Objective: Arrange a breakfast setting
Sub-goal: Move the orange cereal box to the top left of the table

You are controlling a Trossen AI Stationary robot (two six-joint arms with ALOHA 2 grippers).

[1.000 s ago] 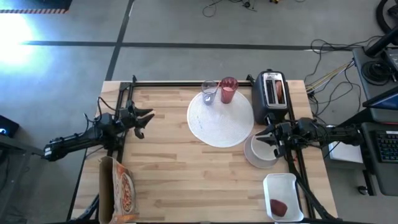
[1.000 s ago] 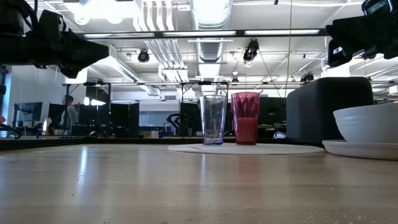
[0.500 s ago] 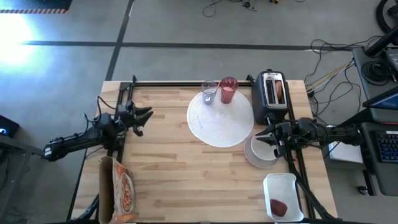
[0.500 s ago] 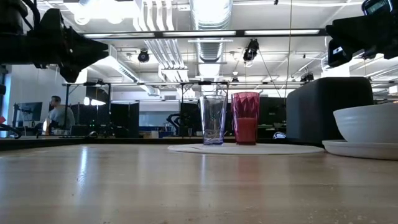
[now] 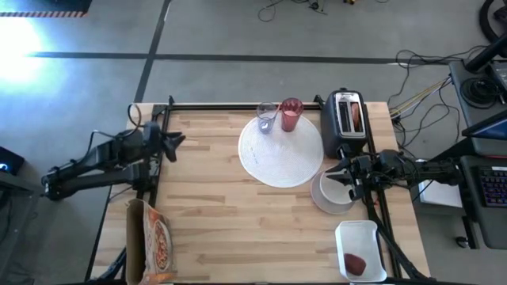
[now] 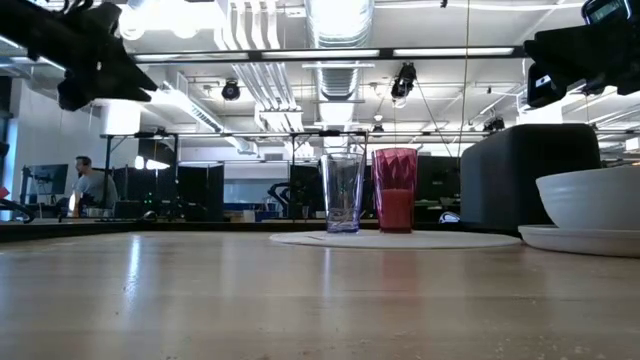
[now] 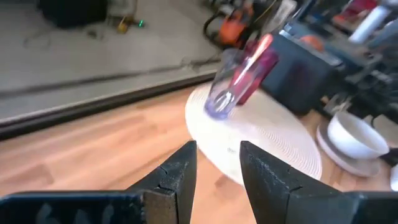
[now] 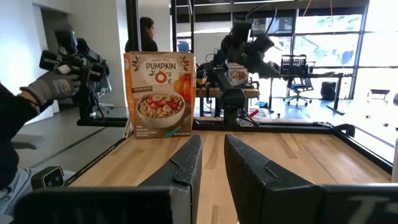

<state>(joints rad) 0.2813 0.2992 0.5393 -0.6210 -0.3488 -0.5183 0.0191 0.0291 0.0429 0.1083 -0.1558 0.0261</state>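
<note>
Dark-red fruit [image 5: 354, 262] shows only from above, in the tray [image 5: 372, 234].

Your wooden table [image 5: 214, 214]: placemat [image 5: 281, 154] mid-far, toaster [image 5: 346, 119] far-right corner, cereal box [image 5: 146, 241] near-left, tray [image 5: 360, 249] near-right.

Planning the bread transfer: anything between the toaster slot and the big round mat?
Nothing visible. The bread sits in the toaster, which stands right at the mat's edge. The clear glass and pink tumbler stand on the mat's far side, off that path.
</note>
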